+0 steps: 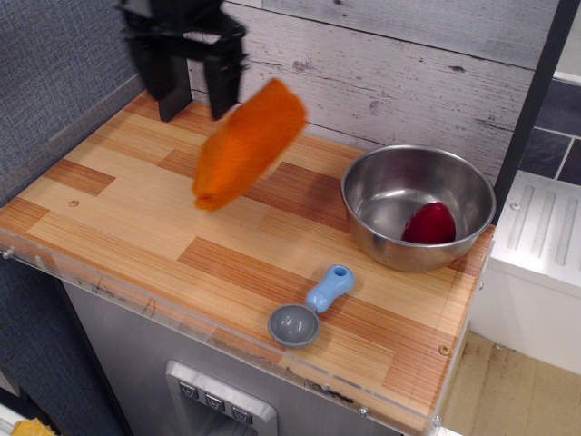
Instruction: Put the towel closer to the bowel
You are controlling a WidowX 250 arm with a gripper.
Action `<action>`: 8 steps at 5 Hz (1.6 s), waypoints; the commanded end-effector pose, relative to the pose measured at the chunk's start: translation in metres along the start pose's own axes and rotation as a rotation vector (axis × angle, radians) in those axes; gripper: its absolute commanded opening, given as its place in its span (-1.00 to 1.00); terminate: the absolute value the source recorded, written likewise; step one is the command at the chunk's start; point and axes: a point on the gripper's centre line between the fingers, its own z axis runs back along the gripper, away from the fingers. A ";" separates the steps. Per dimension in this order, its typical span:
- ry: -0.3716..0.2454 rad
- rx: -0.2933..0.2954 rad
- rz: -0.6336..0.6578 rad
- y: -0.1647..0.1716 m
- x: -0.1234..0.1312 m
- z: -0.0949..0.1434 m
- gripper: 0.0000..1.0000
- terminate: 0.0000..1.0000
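Observation:
The orange knitted towel point(247, 143) hangs tilted in the air above the back middle of the wooden counter, blurred by motion. Its upper end is beside my black gripper point(223, 102), which is above the back left of the counter. What holds the towel up is hard to make out. The large shiny steel bowl point(386, 195) stands at the right, well clear of the towel, with a dark red object point(428, 223) inside it.
A small grey-blue scoop with a light-blue handle point(310, 309) lies near the front edge. A grey wooden wall runs along the back, a grey fabric panel along the left. A clear strip edges the counter point(136, 227).

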 end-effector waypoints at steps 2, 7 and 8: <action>-0.071 0.023 0.007 0.028 0.018 0.028 1.00 -1.00; -0.090 0.009 -0.002 0.007 0.019 0.029 1.00 -1.00; -0.090 0.009 -0.002 0.007 0.019 0.029 1.00 1.00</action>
